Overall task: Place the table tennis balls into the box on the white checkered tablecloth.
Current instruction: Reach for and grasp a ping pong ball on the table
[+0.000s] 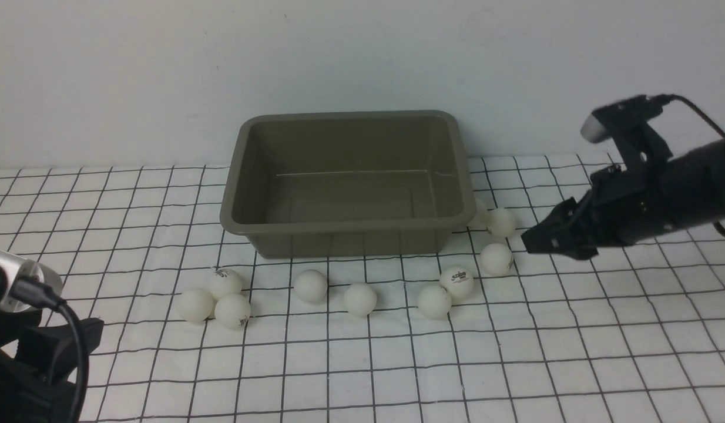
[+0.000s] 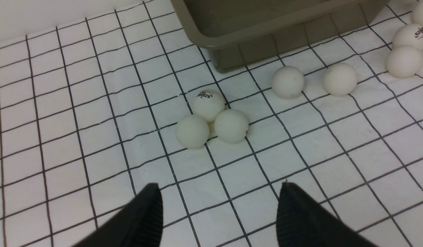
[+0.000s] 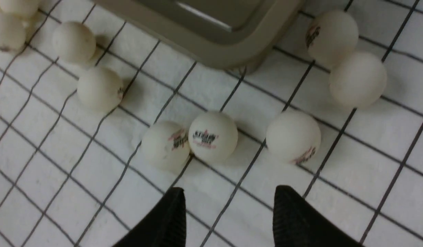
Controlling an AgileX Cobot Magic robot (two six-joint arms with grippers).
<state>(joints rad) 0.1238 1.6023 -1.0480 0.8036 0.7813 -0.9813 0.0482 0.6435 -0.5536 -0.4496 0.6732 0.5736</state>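
The white checkered tablecloth [image 1: 515,364] fills the lower frame, the box [image 1: 348,225] sits on it at upper centre, the right gripper [image 1: 530,244] at middle right and the left gripper [image 2: 218,192] both gape with nothing between their fingers, and the table tennis balls [image 1: 360,298] lie on the cloth below and right of the box.

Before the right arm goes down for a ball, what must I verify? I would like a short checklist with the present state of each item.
1. Right pincer open, nothing between its jaws: ok.
2. Left pincer open, nothing held: ok.
3. Box upright with free room: ok, no ball inside.
4. Logo ball ahead of the right pincer stands free: not ok, it touches the neighbour ball.
5. Single ball beside them stands free: ok.
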